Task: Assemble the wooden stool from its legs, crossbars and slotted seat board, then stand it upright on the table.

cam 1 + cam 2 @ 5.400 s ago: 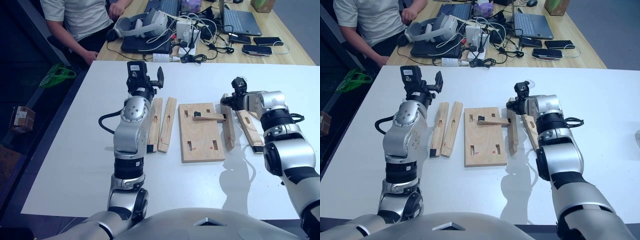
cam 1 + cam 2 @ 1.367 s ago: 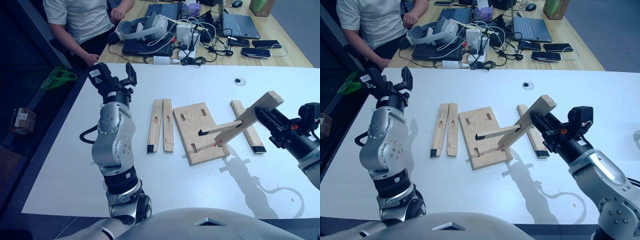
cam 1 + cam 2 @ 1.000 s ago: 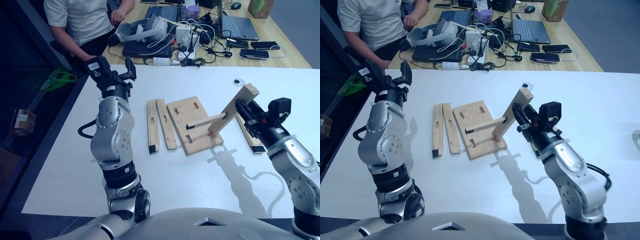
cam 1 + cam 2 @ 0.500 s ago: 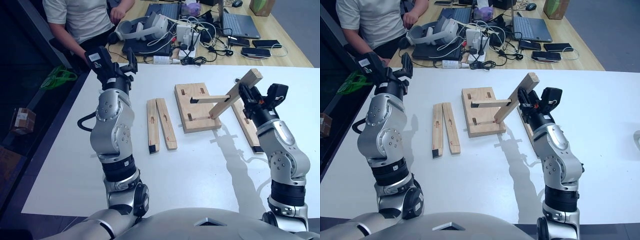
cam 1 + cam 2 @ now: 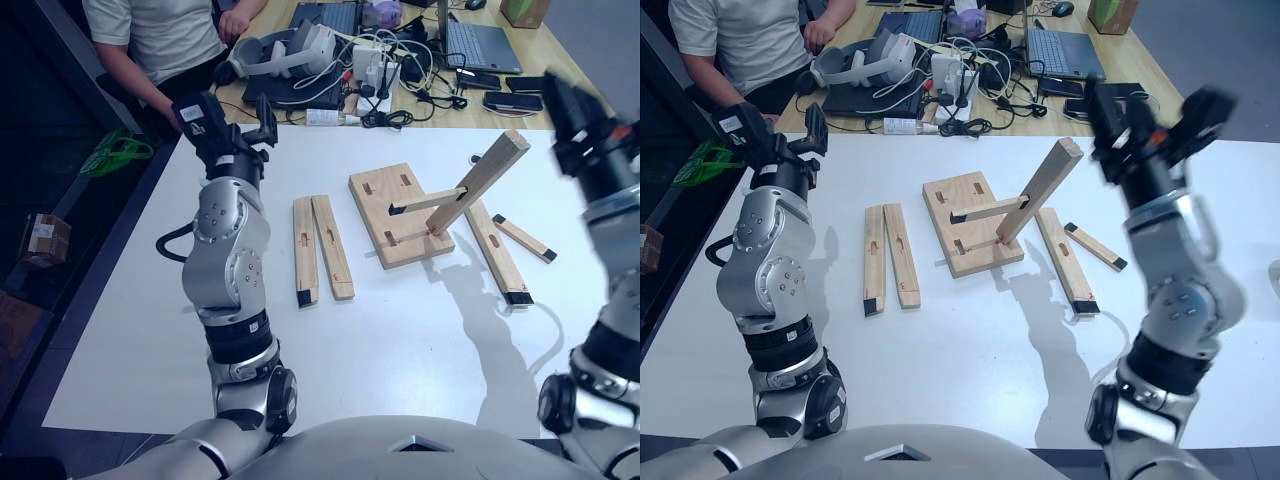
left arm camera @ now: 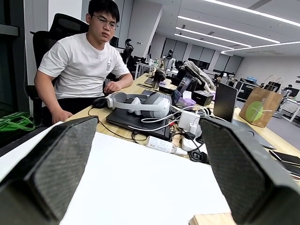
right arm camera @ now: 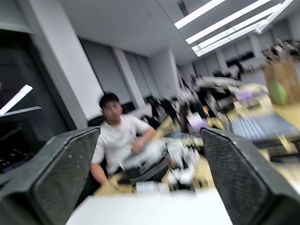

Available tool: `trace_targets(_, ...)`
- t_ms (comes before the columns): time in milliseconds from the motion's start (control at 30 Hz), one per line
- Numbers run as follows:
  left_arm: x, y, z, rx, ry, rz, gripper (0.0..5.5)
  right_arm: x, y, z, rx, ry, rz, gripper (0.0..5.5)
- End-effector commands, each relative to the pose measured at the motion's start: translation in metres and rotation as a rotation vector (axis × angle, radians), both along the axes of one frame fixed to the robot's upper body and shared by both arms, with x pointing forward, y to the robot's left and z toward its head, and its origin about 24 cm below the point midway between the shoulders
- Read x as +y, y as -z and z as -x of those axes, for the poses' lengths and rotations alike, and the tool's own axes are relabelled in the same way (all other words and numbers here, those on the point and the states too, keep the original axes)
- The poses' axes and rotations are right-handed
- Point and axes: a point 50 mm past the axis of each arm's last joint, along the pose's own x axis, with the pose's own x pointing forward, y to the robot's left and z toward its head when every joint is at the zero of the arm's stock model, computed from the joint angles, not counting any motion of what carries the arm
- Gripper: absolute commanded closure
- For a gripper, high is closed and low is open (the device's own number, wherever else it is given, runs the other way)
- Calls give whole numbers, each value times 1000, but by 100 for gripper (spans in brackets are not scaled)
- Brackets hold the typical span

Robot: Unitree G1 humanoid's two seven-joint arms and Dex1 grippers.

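Observation:
The slotted seat board [image 5: 385,200] lies flat at the table's middle. One leg [image 5: 480,180] leans up and to the right, its lower end at the board's near right slot. A crossbar [image 5: 428,200] juts from that leg over the board. Neither gripper touches this piece. Two legs [image 5: 305,250] [image 5: 334,246] lie side by side left of the board. Another leg [image 5: 497,252] and a short crossbar [image 5: 522,238] lie to its right. My left gripper [image 5: 232,118] is raised over the table's far left, open and empty [image 6: 147,168]. My right gripper [image 5: 1152,110] is high above the right side, open [image 7: 150,178].
Beyond the white table [image 5: 400,360], a wooden desk [image 5: 260,110] carries a headset [image 5: 285,50], laptops, phones and cables. A seated person [image 5: 160,40] is at its left end. A small round disc [image 5: 477,157] lies behind the leaning leg. The table's near half is bare.
My right gripper has let go of the leg with its crossbar and risen high to the right. The piece now leans on the board by itself. The left arm has barely moved.

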Motion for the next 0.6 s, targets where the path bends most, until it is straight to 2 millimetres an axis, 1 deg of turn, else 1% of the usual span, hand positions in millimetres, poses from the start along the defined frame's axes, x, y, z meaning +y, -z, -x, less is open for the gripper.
trace_targets(33, 4, 11, 1, 77, 7, -44, 151, 23, 0, 24, 50, -327, 69, 123)
trace_targets(100, 3, 23, 3, 164, 59, -121, 151, 37, 25, 41, 157, -466, 135, 123)
trace_targets(167, 0, 42, 12, 296, 174, -176, 151, 45, 52, 58, 270, -567, 202, 123)
trace_targets(200, -2, 54, 21, 387, 264, -191, 151, 47, 68, 67, 336, -615, 244, 123)
trace_targets(267, -6, 67, 36, 500, 404, -216, 151, 47, 92, 82, 433, -664, 289, 123)
trace_targets(300, -5, 71, 41, 536, 440, -223, 151, 46, 100, 86, 464, -671, 309, 123)
trace_targets(367, -3, 77, 48, 602, 483, -249, 151, 43, 117, 89, 520, -669, 360, 123)
trace_targets(467, -5, 85, 56, 694, 533, -279, 151, 35, 146, 90, 621, -619, 477, 123)
trace_targets(533, -9, 93, 64, 757, 583, -306, 151, 38, 159, 90, 641, -609, 504, 123)
trace_targets(600, -13, 95, 68, 781, 619, -300, 151, 45, 167, 87, 638, -602, 496, 123)
